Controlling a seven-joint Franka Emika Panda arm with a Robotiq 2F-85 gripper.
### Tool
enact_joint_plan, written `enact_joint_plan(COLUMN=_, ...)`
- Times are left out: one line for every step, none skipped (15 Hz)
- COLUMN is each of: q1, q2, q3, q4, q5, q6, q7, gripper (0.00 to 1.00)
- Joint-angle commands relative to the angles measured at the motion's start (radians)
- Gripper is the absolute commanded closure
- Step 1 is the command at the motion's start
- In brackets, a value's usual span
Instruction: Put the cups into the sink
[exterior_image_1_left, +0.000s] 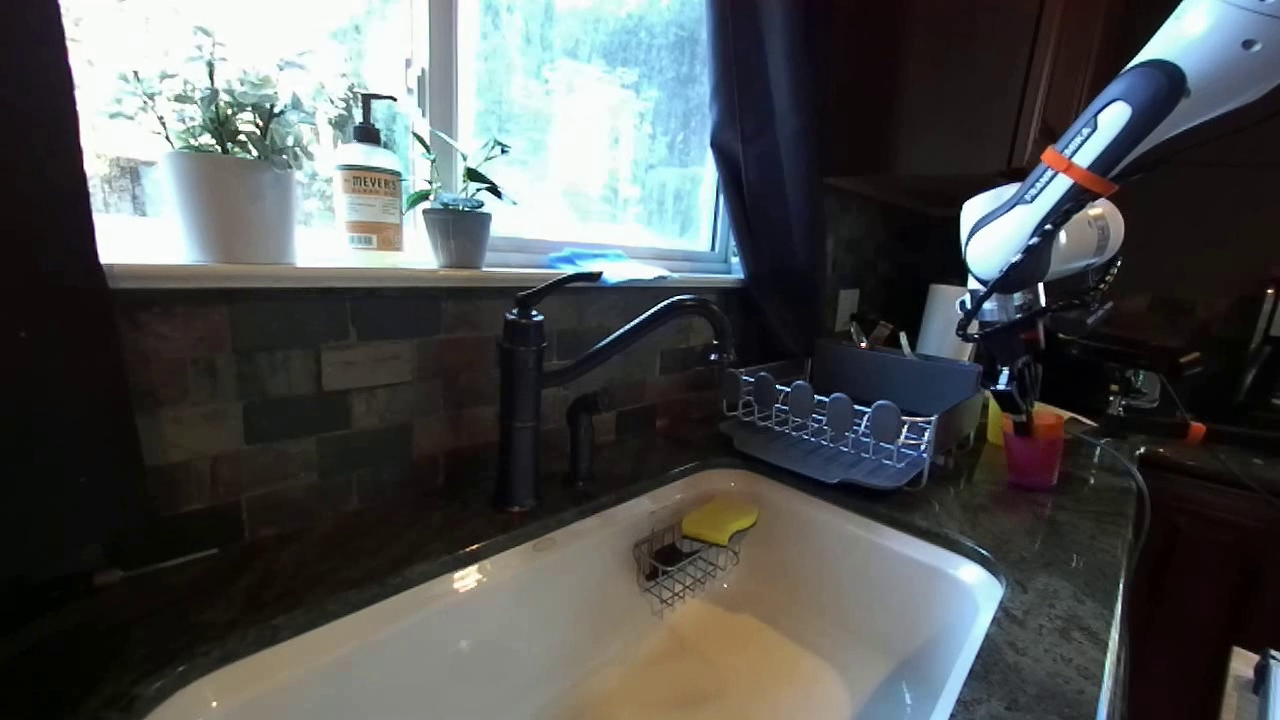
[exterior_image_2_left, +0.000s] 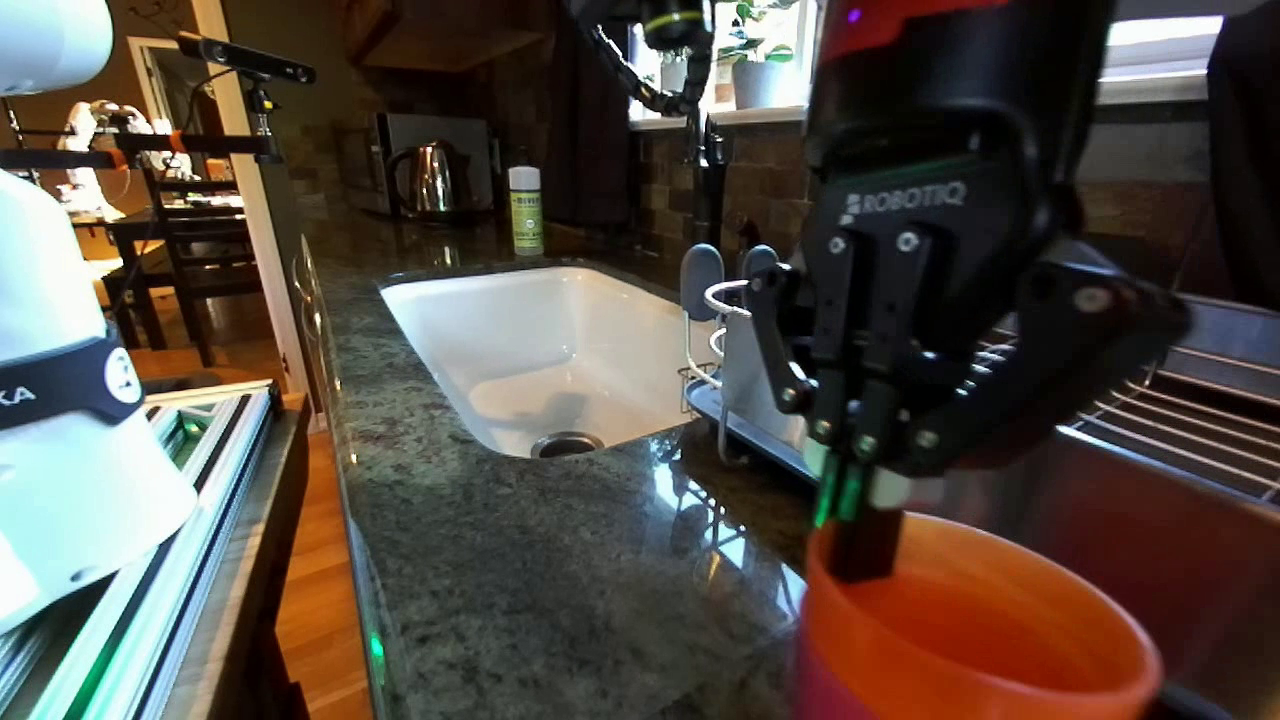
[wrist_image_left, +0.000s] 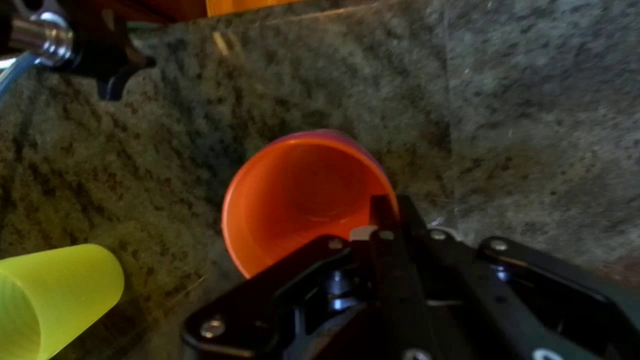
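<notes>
A cup, orange at the top and inside and magenta-pink lower outside, stands upright on the counter in an exterior view (exterior_image_1_left: 1035, 458) and in the wrist view (wrist_image_left: 305, 185). I cannot tell whether it is one cup or two nested, or whether it touches the counter. My gripper (wrist_image_left: 396, 207) is shut on its rim, one finger inside, one outside; this also shows in an exterior view (exterior_image_2_left: 862, 540). A yellow-green cup (wrist_image_left: 75, 295) stands upright nearby, partly out of frame. The white sink shows in both exterior views (exterior_image_1_left: 905, 565) (exterior_image_2_left: 500, 325).
A dark dish rack (exterior_image_1_left: 850, 450) stands between the cups and the sink's back corner. A black faucet (exterior_image_1_left: 520, 410) rises behind the sink. A wire caddy (exterior_image_1_left: 685, 570) with a yellow sponge (exterior_image_1_left: 720, 520) hangs inside it. A black clamp-like fitting (wrist_image_left: 90, 55) is at the counter edge.
</notes>
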Motion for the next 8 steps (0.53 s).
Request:
enact_joint_plan(q1=0.039, q2=-0.154, q3=0.042, q4=-0.085, q5=0.029, q6=-0.181, q7=0.06, gripper=0.99)
enact_joint_plan(q1=0.051, q2=-0.195, q3=0.057, q4=-0.093, q5=0.059, q6=-0.249, q7=0.057, gripper=0.99)
enact_joint_plan(q1=0.068, q2=-0.247, q3=0.075, q4=-0.105, q5=0.107, q6=-0.34, q7=0.041, gripper=0.99)
enact_joint_plan(q1=0.084, q2=-0.285, q3=0.089, q4=-0.104, q5=0.146, q6=-0.423, q7=0.034, gripper=0.99)
enact_joint_plan(q1=0.101, q2=-0.338, q3=0.103, q4=-0.11, q5=0.181, q6=-0.491, q7=0.024, gripper=0.99)
enact_joint_plan(q1=0.121, q2=-0.377, q3=0.115, q4=-0.099, q5=0.223, q6=-0.572, q7=0.012, gripper=0.99)
enact_joint_plan(q1=0.142, q2=-0.419, q3=0.125, q4=-0.085, q5=0.27, q6=-0.66, q7=-0.001, gripper=0.99)
enact_joint_plan(q1=0.165, q2=-0.461, q3=0.131, q4=-0.074, q5=0.318, q6=-0.745, q7=-0.028, gripper=0.99)
